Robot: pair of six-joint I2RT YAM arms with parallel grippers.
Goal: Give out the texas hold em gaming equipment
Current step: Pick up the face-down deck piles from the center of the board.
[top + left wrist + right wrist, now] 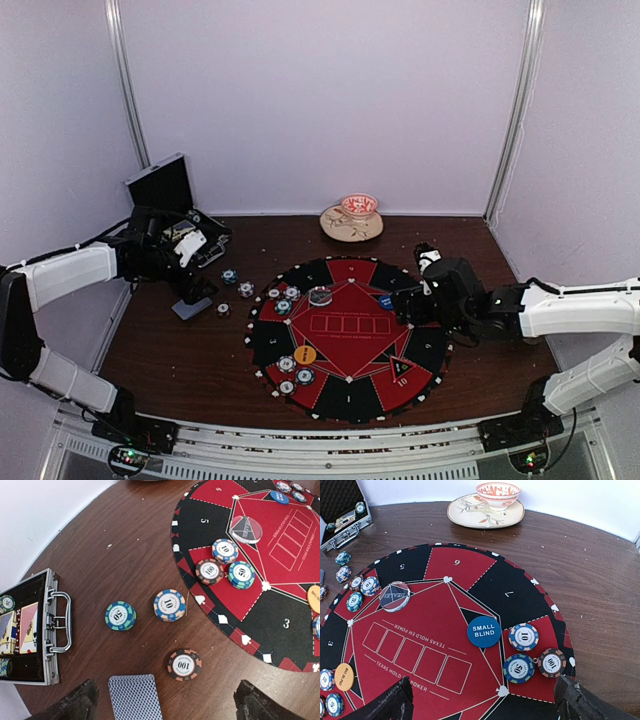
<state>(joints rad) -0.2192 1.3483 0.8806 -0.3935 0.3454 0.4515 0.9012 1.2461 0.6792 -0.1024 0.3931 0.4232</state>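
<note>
Wide open at the left end effector (167,700), gripping nothing. Between its fingers (75,705), off-centre: grey-blue-backed cards (134,697), long axis seemingly pointing away from the wrist. Just beyond, on bare counter (100,555), three loose chips (184,664), short of the mat (200,540). Open too at the right end effector (485,700), over the mat, well apart from these.
</note>
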